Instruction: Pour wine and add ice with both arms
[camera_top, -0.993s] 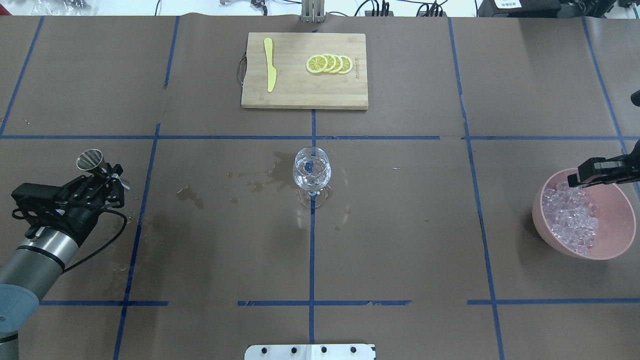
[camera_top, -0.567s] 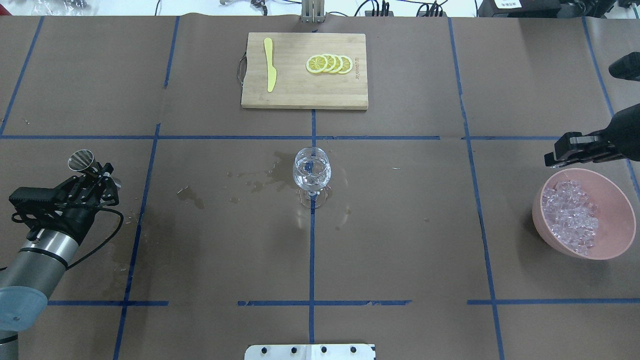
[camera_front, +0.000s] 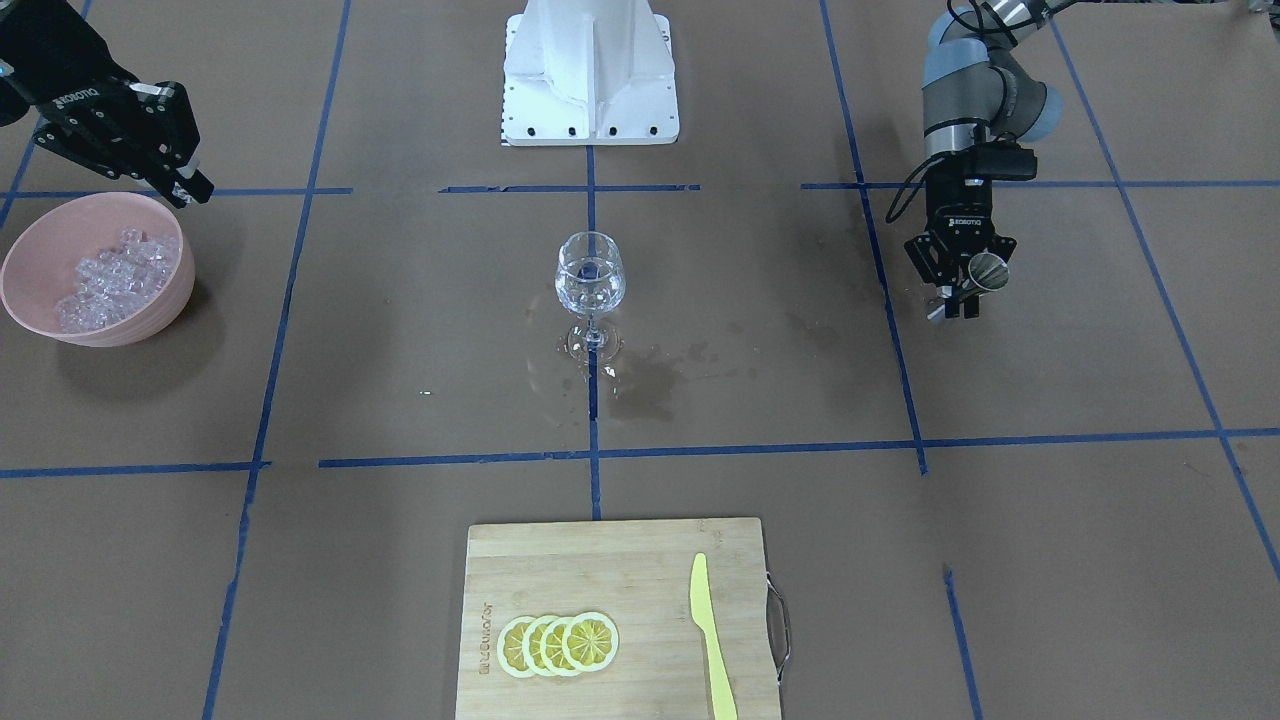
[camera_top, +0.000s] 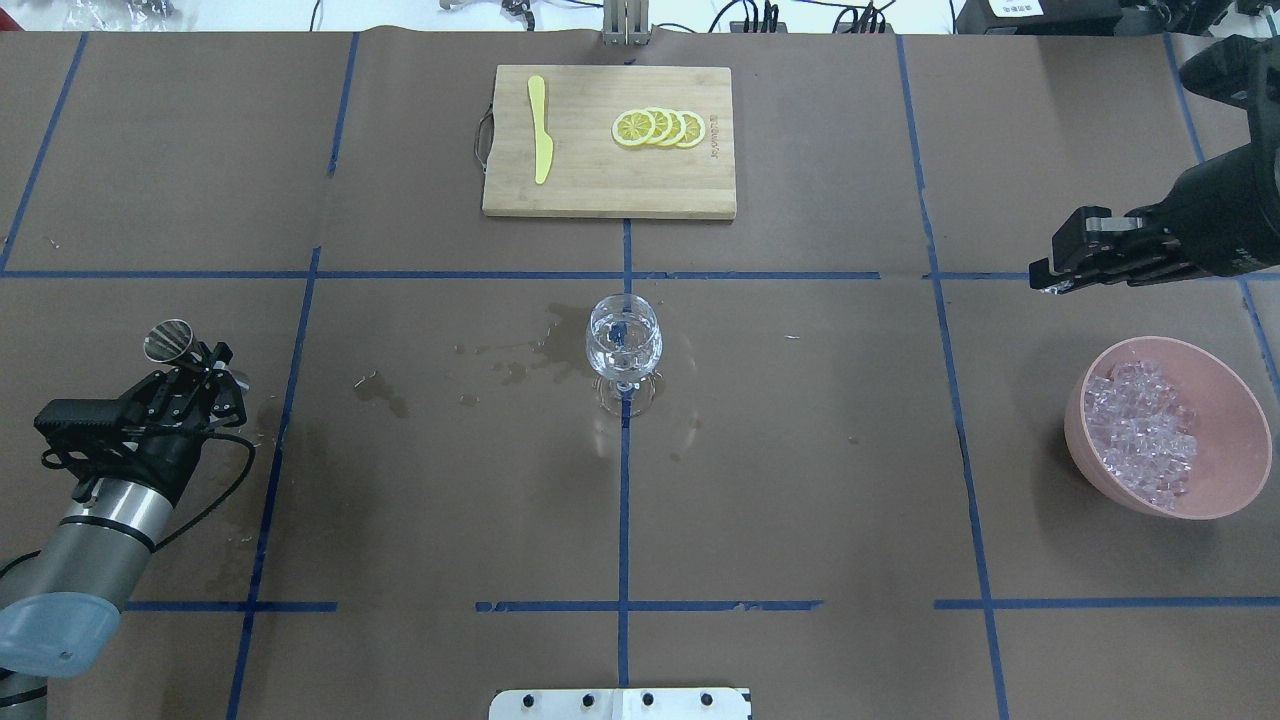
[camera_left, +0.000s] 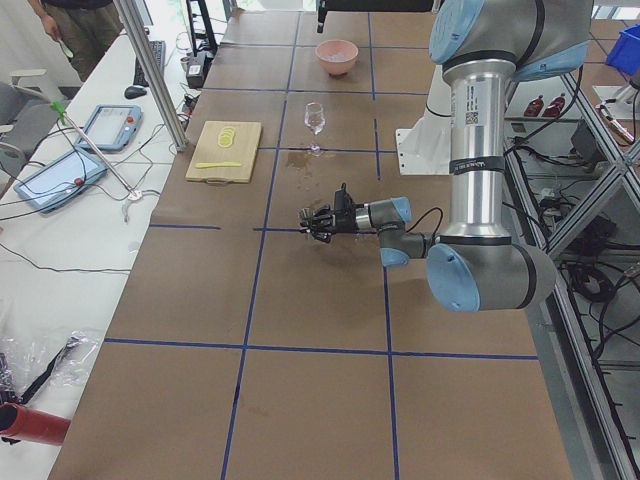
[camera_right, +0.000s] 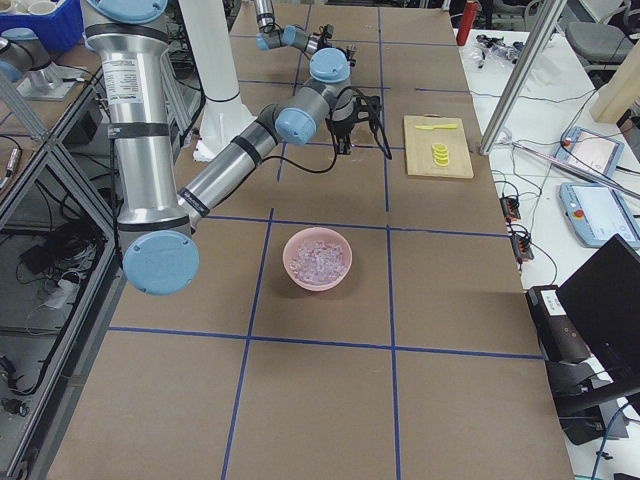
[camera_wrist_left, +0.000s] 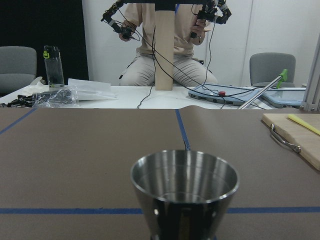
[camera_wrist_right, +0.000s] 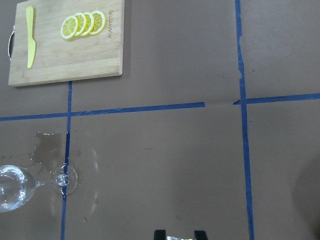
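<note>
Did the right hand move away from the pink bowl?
Yes. The right hand went off the pink bowl, up the overhead view and toward the glass.

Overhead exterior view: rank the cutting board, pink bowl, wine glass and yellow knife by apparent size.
1. cutting board
2. pink bowl
3. wine glass
4. yellow knife, as long as the glass, far slimmer

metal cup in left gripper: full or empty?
Not full, likely empty. In the left wrist view the metal cup stands upright, bare shiny inner wall showing well below the rim, no liquid. Its bottom is hidden.
</note>
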